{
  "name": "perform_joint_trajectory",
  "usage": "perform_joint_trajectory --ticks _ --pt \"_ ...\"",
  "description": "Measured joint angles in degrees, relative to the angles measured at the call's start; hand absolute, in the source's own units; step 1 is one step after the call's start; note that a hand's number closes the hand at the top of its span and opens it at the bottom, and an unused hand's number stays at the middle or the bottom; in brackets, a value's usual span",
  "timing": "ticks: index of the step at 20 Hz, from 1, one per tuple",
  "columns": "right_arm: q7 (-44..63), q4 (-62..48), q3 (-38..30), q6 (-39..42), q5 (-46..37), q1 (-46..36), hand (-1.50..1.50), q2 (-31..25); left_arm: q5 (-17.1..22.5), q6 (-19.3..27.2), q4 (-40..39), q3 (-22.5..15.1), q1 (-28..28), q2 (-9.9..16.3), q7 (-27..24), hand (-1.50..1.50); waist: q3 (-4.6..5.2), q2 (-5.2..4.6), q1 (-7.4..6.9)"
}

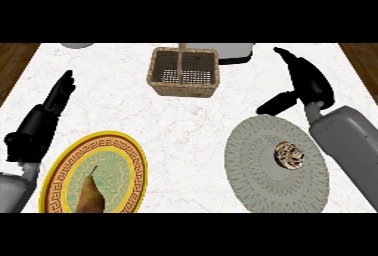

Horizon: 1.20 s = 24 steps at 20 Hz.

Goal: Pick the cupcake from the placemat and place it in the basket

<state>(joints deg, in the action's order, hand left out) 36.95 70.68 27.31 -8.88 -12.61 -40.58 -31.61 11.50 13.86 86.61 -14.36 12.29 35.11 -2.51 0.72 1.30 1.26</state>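
Observation:
The cupcake (290,155) has a brown and cream swirled top and sits on the round grey placemat (255,170) at the right of the counter. A wicker basket (184,73) with a centre handle stands at the back middle. My right hand (308,80) is open, fingers straight and pointing away, thumb out to the left. It hovers beyond the placemat's far edge, up and right of the cupcake and apart from it. My left hand (44,112) is open too, fingers straight, near the left edge.
A yellow-rimmed patterned plate (118,165) at the front left holds a brown pear (90,194). A white appliance (235,51) stands behind the basket's right side, and a grey round object (77,45) shows at the back left. Wooden floor lies beyond both counter sides.

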Motion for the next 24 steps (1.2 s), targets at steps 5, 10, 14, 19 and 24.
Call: perform_joint_trajectory --ticks 5,10,14,19,24 --pt "11.9 4.32 1.02 19.4 7.74 -5.05 -1.5 -4.67 0.15 -0.64 -0.29 0.64 -0.22 0.07 -0.78 0.0 -0.27 -0.19 0.0" --pt "19.35 8.34 -1.45 29.95 16.9 -7.11 -1.5 -8.55 -0.36 -0.89 0.36 0.74 -0.52 -0.61 -0.44 0.0 -0.5 -0.58 -0.25" --pt "21.0 11.01 -2.28 31.53 20.45 -5.22 -1.5 -10.6 -0.66 -1.59 0.03 1.49 0.33 -1.42 -0.04 0.0 -0.61 -0.86 -0.42" --pt "20.9 13.2 -2.02 32.79 21.6 -1.53 -1.5 -12.01 -1.48 -2.46 0.11 2.29 0.38 -2.29 -0.18 0.0 -0.65 -1.06 -0.75" --pt "19.5 11.79 -0.6 34.08 19.74 1.34 -1.5 -11.44 -2.06 -3.66 0.95 3.3 -0.09 -2.68 0.17 0.0 -0.69 -1.2 -1.3"
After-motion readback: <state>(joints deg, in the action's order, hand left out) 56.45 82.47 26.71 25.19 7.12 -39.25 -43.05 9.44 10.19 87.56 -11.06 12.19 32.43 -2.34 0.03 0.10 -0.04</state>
